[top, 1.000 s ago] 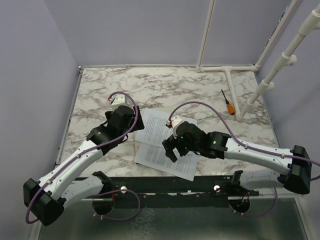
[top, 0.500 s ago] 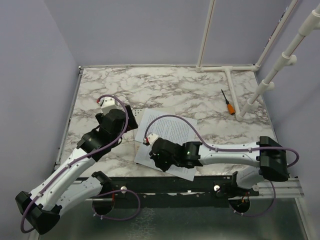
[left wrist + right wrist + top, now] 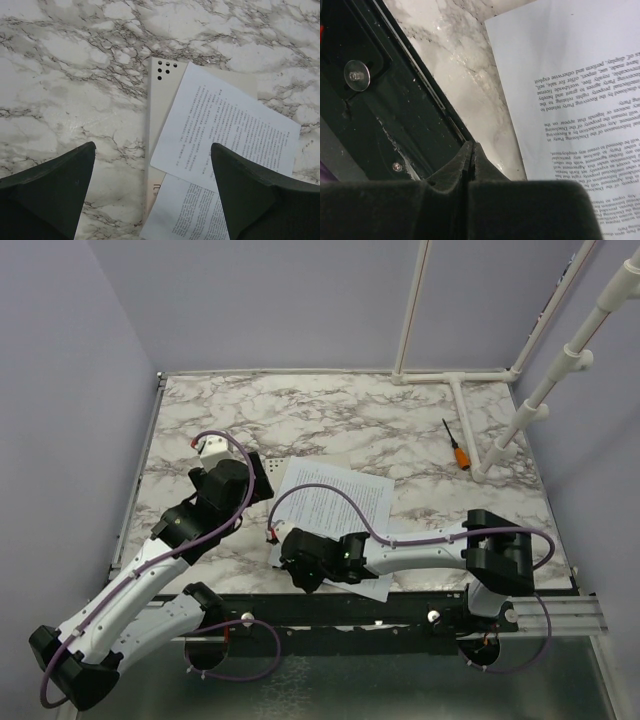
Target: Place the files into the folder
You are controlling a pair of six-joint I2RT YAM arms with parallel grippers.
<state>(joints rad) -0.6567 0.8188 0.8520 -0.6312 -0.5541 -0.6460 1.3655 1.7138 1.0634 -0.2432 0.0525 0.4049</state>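
Marbled white-and-grey tabletop [image 3: 400, 430], smooth and hard, carries everything: toward its left the left gripper [image 3: 152, 145] hangs with fingers spread wide above the folder [image 3: 157, 100]. It is a flat, matte, pale cover with dark dots at one corner, its long axis running away from the arms and only its left strip and part of its far edge bare. Two thin, floppy printed sheets [image 3: 225, 130] lie askew on that seemingly closed cover, so I judge they must come off first. The right gripper [image 3: 471, 150] is pressed together on nothing visible, just in front of the near edge of the lower sheet [image 3: 560, 75].
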